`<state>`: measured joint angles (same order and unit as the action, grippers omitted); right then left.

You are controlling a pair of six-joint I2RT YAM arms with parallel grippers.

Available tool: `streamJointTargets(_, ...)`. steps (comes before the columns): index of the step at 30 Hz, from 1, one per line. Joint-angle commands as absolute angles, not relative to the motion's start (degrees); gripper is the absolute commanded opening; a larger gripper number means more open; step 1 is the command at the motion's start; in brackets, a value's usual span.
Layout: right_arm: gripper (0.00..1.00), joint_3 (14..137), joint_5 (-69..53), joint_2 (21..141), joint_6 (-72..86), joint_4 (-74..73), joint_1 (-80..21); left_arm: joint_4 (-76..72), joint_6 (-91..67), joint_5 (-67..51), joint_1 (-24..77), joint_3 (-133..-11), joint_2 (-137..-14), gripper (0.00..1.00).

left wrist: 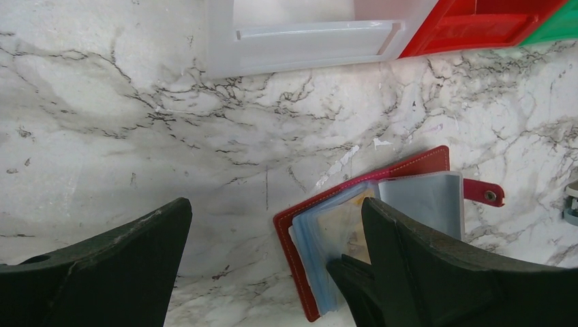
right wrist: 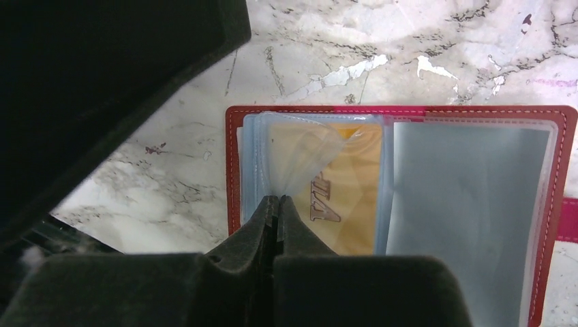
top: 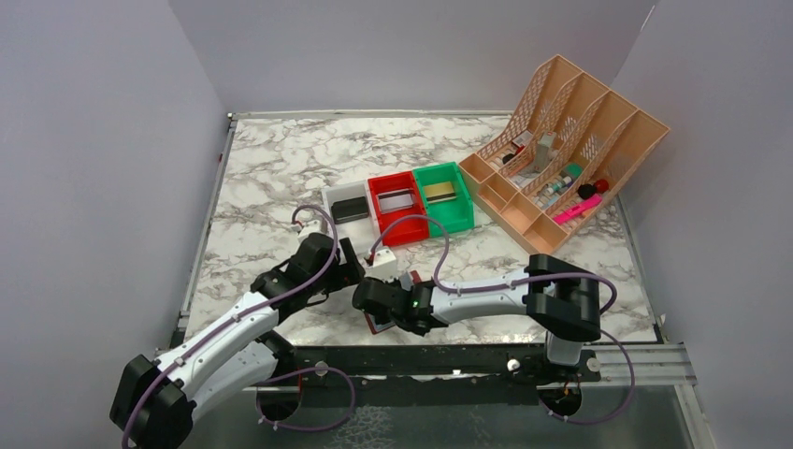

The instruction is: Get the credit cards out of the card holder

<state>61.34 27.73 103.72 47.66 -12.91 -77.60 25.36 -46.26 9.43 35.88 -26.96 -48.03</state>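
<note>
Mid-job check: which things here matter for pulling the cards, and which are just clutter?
Job: card holder; gold card inside; right gripper pinching its sleeve; white bin, red bin, green bin holding cards.
Lying about: peach rack of oddments.

Top external view high above the near edge, facing across the table, wrist views close, looking down, sharing the card holder.

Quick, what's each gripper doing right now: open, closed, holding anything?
Left gripper: open, holding nothing.
Right gripper: closed, pinching a clear sleeve of the card holder.
</note>
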Motion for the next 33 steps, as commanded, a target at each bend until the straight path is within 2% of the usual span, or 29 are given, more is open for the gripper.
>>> streamJointTargets(1, 0.01, 59.3, 26.5, 104.5, 46.5, -14.7, -76.9, 23.0, -44.7, 7.1, 36.0, -26.1, -49.4, 0.99)
streamJointTargets(12, 0.01, 57.2, 27.8, 95.6, 44.7, -10.4, -75.7, 22.5, -43.3, 6.2, 36.0, -26.8, -49.5, 0.99)
streamJointTargets(17, 0.01, 51.7, 20.9, 90.7, 44.2, -2.5, -72.4, 20.7, -42.2, 2.4, 36.1, -26.9, -48.3, 0.99)
streamJointTargets(26, 0.01, 39.5, 6.0, 83.3, 47.3, 12.6, -63.3, 8.1, -40.3, -13.1, 36.1, -24.8, -51.9, 0.98)
streamJointTargets(33, 0.01, 34.2, 2.2, 81.1, 49.6, 17.7, -59.7, -5.3, -45.7, -19.3, 36.7, -22.4, -56.5, 0.95)
